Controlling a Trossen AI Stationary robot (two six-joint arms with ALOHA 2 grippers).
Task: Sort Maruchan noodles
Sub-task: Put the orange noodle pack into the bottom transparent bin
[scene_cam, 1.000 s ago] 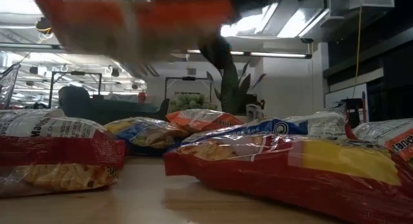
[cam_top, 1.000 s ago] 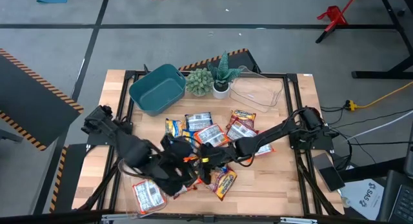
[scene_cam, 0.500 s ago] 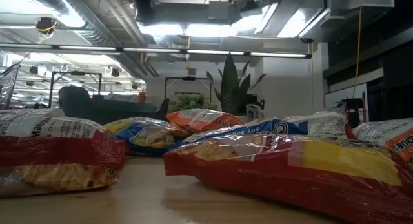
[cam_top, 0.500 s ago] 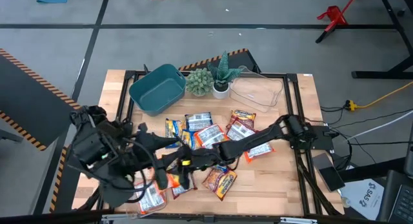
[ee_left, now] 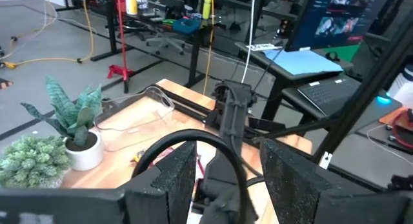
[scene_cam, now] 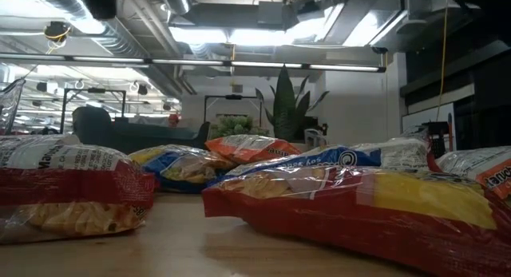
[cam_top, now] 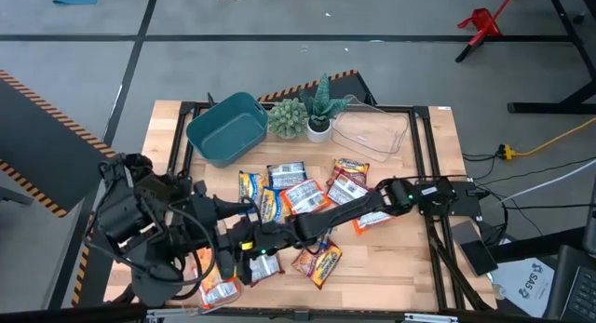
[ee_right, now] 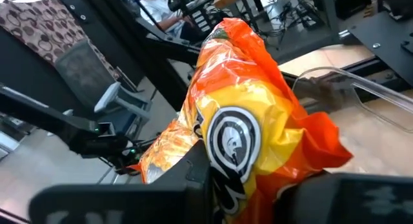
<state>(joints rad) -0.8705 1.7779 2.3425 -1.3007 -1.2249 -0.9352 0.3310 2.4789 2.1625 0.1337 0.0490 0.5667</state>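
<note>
Orange packet (ee_right: 242, 137): pinched in the right gripper (cam_top: 250, 256), fingers pressed onto its lower edge; held above the table's near-left area, left of the noodle pile.
Noodle pile (cam_top: 303, 195): packets lie mid-table, in front of the teal bin (cam_top: 226, 127); unchanged from a second ago.
Red packet (scene_cam: 359, 209): flat on the wood, nearest the low camera.
Right gripper: carried further left than a second ago, arm stretched across the pile.
Left gripper (ee_left: 222, 185): fingers spread, nothing between them; arm raised at the table's left edge, pulled back from the pile since a second ago.
Low view: orange blur overhead earlier, now gone.
</note>
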